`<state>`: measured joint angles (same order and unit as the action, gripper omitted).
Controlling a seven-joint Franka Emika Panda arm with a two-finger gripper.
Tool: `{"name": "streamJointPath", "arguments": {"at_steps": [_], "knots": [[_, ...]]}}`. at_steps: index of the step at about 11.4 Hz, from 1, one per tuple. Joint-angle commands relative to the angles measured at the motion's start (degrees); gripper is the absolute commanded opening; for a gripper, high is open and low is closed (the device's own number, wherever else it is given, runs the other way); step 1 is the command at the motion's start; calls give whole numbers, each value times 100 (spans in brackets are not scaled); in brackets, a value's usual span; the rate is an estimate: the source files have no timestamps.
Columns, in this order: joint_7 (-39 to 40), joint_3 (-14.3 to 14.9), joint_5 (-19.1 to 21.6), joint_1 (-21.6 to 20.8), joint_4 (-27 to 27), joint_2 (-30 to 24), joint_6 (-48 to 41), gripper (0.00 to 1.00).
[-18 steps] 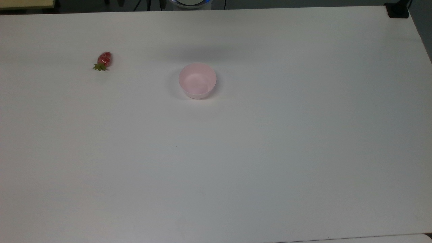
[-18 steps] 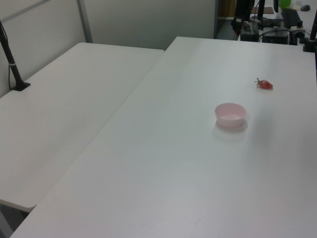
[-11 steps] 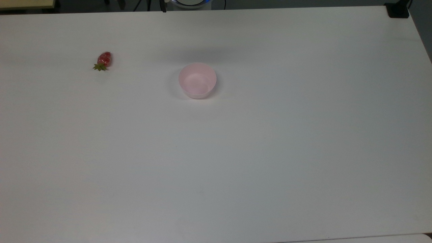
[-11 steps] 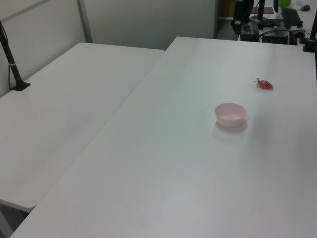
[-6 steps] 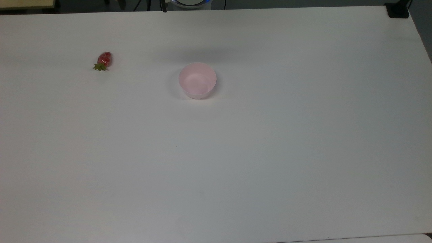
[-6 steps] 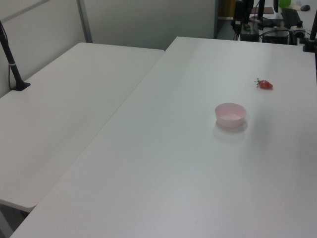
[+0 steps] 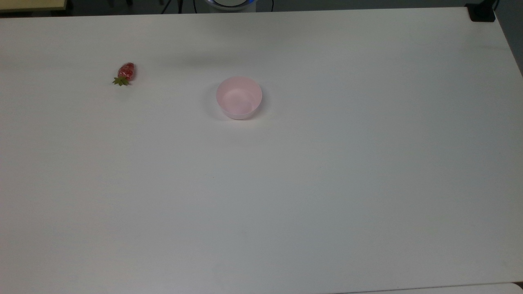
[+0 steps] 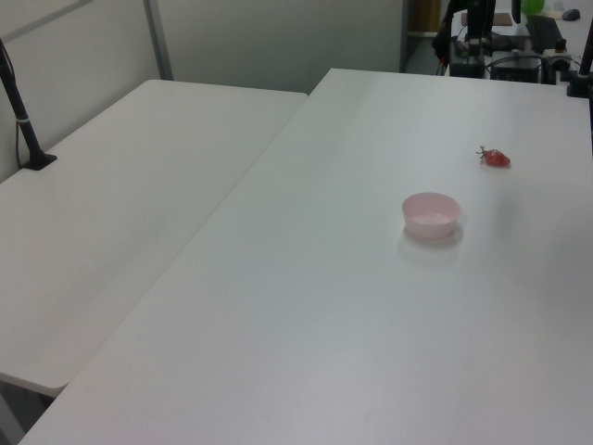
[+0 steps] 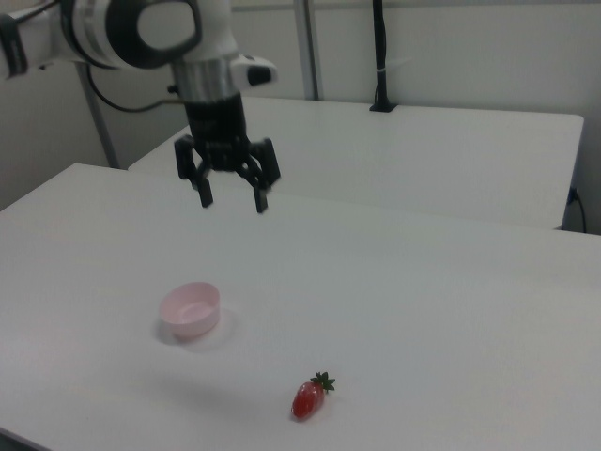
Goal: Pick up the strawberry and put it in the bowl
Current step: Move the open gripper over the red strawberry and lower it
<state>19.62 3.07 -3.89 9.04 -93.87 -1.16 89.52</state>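
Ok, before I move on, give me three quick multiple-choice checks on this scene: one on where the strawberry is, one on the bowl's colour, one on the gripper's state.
1. In the top view, where does the strawberry lie?
A. inside the bowl
B. on the table, to the top view's left of the bowl
C. between the fingers

2. What colour is the bowl?
A. pale pink
B. blue
C. green

3. What is the gripper's state?
A. shut on the strawberry
B. open and empty, in the air above the table
C. resting inside the bowl

Answers:
1. B: the strawberry lies on the bare table, apart from the bowl.
2. A: its walls and inside are pale pink.
3. B: in the right view the gripper hangs above the table with its fingers spread and nothing between them.
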Motion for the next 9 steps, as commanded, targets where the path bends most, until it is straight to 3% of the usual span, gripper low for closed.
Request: {"name": "streamJointPath", "arguments": {"at_steps": [1,4,9], "knots": [[8,36,19,659,-1145,-104,1095,100],[24,211,82,775,-2518,-78,2978,100],[-29,238,91,1065,-3400,334,3976,100]]}}
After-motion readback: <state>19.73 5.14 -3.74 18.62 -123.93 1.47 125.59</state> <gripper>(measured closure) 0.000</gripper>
